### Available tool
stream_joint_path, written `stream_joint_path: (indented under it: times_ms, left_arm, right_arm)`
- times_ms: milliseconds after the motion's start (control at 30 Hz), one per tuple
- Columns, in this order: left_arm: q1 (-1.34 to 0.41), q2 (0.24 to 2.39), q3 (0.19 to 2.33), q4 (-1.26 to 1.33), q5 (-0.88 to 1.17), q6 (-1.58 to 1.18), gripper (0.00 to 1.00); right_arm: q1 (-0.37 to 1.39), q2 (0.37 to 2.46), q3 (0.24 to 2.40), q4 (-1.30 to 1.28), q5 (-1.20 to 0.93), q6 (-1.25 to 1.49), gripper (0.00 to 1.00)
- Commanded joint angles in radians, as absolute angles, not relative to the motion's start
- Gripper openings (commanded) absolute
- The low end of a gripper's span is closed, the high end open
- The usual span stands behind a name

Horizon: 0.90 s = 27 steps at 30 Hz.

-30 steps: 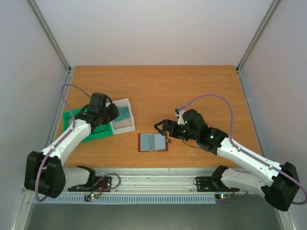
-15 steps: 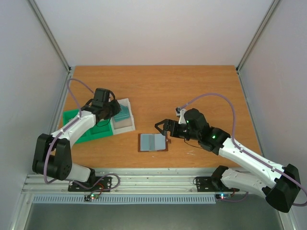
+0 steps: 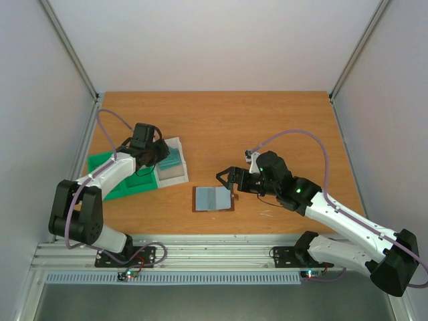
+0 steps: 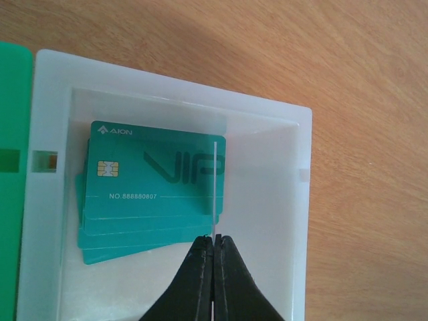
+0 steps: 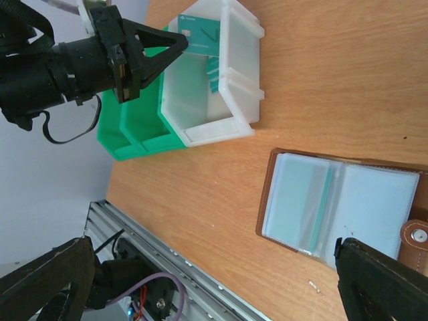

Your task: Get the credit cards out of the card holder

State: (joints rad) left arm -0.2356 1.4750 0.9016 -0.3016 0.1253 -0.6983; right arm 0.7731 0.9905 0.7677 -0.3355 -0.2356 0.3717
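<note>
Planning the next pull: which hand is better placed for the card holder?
Right: the right hand is open beside the card holder; the left hand is shut on a teal card over the tray.

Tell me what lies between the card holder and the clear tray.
Only bare wooden table separates the card holder from the clear tray; the right wrist view shows it.

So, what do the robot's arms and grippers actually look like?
Both arms are alike: the left arm and right arm have white link shells with black joints and bases. A mauve cable loops along each. The left gripper and right gripper are black and taper to fine tips. A small green light glows near the right arm's wrist.
</note>
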Motion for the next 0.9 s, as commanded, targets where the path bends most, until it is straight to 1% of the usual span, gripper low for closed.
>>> stream_joint_path:
  times_ms: [0, 133, 267, 633, 867]
  left_arm:
    - [-0.231, 1.496, 0.922, -0.244, 0.103, -0.677, 0.0]
    - [-0.232, 1.515, 0.926, -0.243, 0.105, -0.676, 0.01]
    - [-0.231, 1.527, 0.928, -0.246, 0.085, -0.674, 0.03]
    - [-0.231, 1.541, 0.928, -0.233, 0.044, -0.676, 0.02]
    - [-0.232, 1.554, 0.928, -0.238, 0.022, -0.677, 0.07]
  right_arm:
    - [0.768, 0.976, 0.798, -0.351, -0.223, 0.352, 0.98]
    - [0.768, 0.976, 0.797, -0.357, -0.219, 0.35, 0.99]
    - [0.768, 0.978, 0.803, -0.36, -0.222, 0.347, 0.98]
    - [0.768, 0.964, 0.803, -0.373, -0.214, 0.344, 0.99]
    - [0.768, 0.963, 0.8, -0.373, -0.215, 0.335, 0.98]
